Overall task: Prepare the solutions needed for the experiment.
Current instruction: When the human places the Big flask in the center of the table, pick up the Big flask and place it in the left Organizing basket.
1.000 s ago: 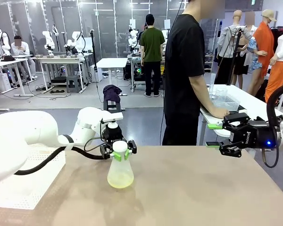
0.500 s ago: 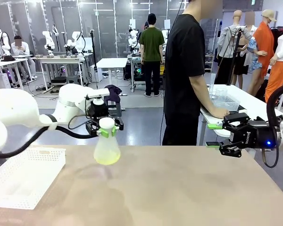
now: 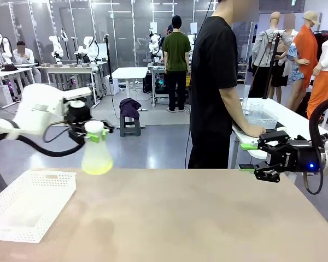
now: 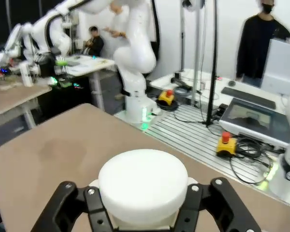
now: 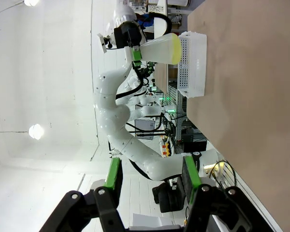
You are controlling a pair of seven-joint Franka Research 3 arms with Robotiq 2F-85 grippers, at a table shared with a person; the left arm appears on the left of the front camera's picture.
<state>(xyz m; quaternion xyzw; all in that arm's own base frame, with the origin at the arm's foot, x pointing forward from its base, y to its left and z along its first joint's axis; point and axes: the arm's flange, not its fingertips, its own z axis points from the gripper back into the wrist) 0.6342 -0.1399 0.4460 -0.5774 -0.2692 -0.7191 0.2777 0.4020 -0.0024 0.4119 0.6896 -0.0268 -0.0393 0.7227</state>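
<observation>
The left pincer (image 3: 96,135) is clamped on the neck of a capped flask (image 3: 97,157), holding the pale yellow solution (image 3: 97,168) above the table (image 3: 197,218) at ten o'clock. The right pincer (image 3: 267,155) hangs apart, empty, at three o'clock.

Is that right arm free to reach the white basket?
Probably yes: the right gripper holds nothing, and the bare table lies between it and the white basket, though that is a long stretch across.

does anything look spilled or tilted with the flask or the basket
Nothing stands out. The left gripper holds the capped flask upright by its neck, above the table; the pale yellow liquid sits level, and no spill shows. The white basket lies flat.
</observation>
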